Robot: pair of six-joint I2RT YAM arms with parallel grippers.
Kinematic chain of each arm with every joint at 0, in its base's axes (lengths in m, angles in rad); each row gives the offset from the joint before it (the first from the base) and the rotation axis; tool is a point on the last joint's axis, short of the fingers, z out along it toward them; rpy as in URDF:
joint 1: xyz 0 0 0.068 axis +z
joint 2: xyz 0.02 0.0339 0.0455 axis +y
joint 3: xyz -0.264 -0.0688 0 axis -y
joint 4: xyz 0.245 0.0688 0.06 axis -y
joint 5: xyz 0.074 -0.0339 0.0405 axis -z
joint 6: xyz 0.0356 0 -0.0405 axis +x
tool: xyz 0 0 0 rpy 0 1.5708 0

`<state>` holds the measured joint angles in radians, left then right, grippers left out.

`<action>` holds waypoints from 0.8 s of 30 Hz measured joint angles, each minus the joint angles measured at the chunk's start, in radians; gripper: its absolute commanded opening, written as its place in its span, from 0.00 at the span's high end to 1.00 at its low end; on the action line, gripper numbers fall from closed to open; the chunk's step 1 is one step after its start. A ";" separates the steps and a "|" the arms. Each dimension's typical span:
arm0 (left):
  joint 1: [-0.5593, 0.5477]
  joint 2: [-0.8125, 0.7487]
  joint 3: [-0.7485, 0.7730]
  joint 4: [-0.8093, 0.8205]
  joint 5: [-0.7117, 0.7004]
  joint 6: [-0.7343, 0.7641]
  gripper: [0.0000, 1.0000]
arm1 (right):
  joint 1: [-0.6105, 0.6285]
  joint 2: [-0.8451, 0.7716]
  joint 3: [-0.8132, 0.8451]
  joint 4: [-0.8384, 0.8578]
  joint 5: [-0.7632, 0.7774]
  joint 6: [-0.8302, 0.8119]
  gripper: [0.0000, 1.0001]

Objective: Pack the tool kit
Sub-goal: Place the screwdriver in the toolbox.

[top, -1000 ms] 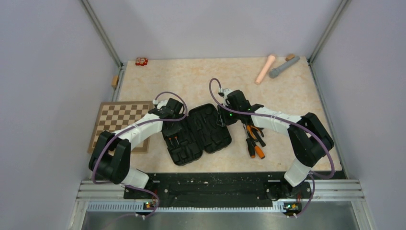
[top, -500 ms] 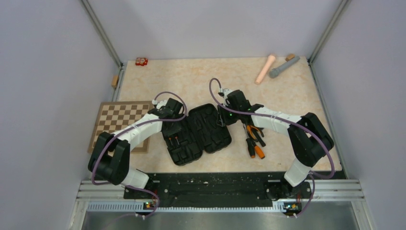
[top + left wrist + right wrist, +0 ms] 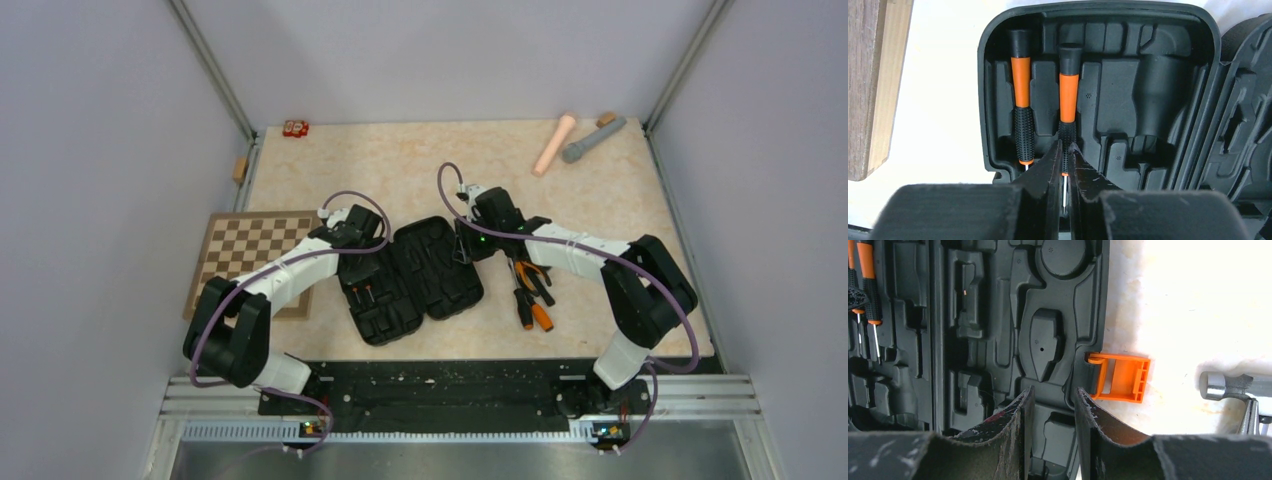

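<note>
Got left gripper [image 3: 1065, 148] pinched almost closed on the inner screwdriver [image 3: 1068, 95], biting low on the knurled black grip where the steel shaft starts. Seeing that screwdriver lying in its moulded slot, cap at 12 o'clock and tip at 6, with the outer screwdriver [image 3: 1022, 95] seated parallel just beside it at 9 o'clock. Placing both in the left half of the case [image 3: 410, 280], opened flat mid-table [image 3: 400, 170], hinge running roughly 12 to 6. Got right gripper [image 3: 1052, 390] with fingers apart, straddling the 3 o'clock rim of the other case half; can't tell whether either pad touches the plastic. Seeing the orange latch [image 3: 1118, 377] flipped outward onto the table, just at 3 o'clock of that gripper. Spotting loose tools [image 3: 530, 290] with orange-and-black handles piled just beside the case at 3 o'clock, partly under the right forearm; also a chrome tool head [image 3: 1228, 385] at the 3 o'clock edge of the right wrist view. Seeing chessboard [image 3: 245, 255] at 9 o'clock of the case, partly under the left arm. Noting pink cylinder [image 3: 553, 143] and grey cylinder [image 3: 592, 139] side by side toward 1 o'clock, well apart from the case, and a small red object [image 3: 295, 127] at 11 o'clock on the far edge.
</note>
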<state>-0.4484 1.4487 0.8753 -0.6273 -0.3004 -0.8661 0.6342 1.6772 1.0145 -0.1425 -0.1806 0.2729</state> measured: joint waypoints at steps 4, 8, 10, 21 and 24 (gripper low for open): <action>0.000 0.001 0.000 0.001 0.000 0.000 0.88 | -0.003 0.000 0.000 0.000 0.000 0.000 0.66; 0.000 0.007 0.005 -0.001 -0.004 0.000 0.88 | -0.003 0.000 0.000 0.000 -0.001 0.000 0.66; 0.000 0.013 0.010 -0.004 -0.009 0.001 0.88 | -0.003 0.000 0.000 0.000 -0.001 0.000 0.66; 0.000 0.034 0.028 -0.005 -0.045 0.002 0.88 | -0.005 0.000 -0.009 0.001 -0.006 0.000 0.66; 0.000 0.039 0.028 -0.003 -0.045 0.002 0.88 | -0.005 0.000 -0.013 0.002 -0.008 0.000 0.66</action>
<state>-0.4484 1.4872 0.9035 -0.6300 -0.3458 -0.8639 0.6296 1.6775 1.0016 -0.1402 -0.1890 0.2729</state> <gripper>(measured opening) 0.123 0.345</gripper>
